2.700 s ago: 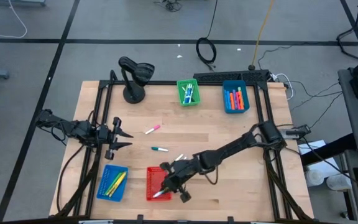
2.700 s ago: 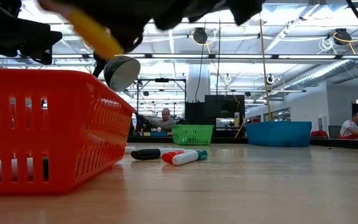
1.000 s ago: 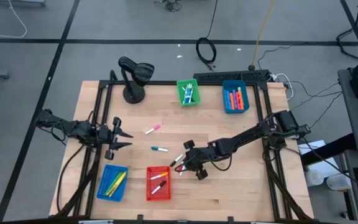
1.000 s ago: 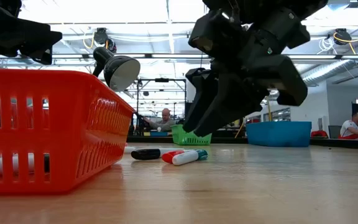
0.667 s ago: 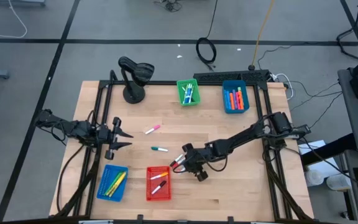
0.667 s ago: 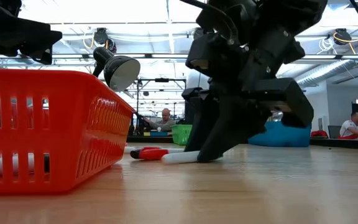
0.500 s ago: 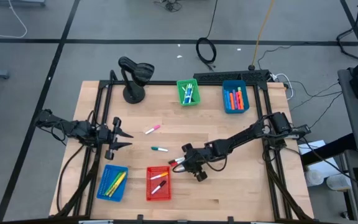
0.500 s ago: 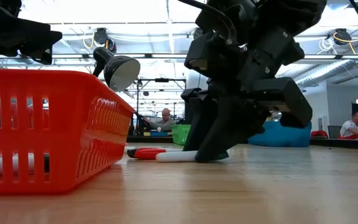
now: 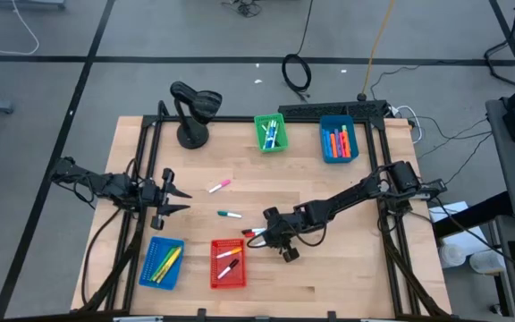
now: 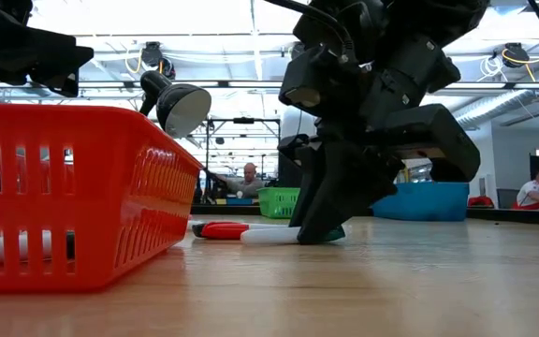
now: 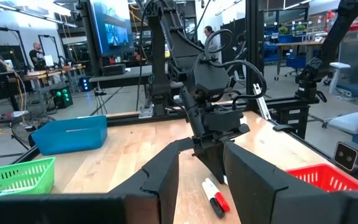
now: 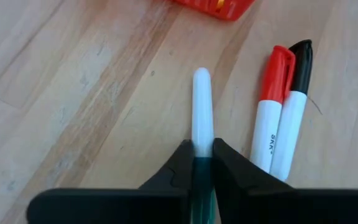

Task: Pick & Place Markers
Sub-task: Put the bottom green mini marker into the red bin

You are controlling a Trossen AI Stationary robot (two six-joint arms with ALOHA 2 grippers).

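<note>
right gripper [image 12: 202,163]: fingers pinched on a green-capped white marker [image 12: 202,111] lying flat on the table, beside the red basket [image 9: 228,261]
lift: I'd go straight up (red-capped [image 12: 271,106] and black-capped [image 12: 294,107] markers lie just beside)
room: bare wood toward the basket
left gripper [image 9: 173,199]: parked at the left edge, fingers part open, empty

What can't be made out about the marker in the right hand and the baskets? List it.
- Right hand, shut on the white marker: its fingers cover the cap end in the right wrist view.
- Red-capped marker and black-capped marker: lower ends cut off by the frame edge.
- Red basket: its wall hides the contents in the low view.
- Green basket: contents too small to count in the high view.
</note>
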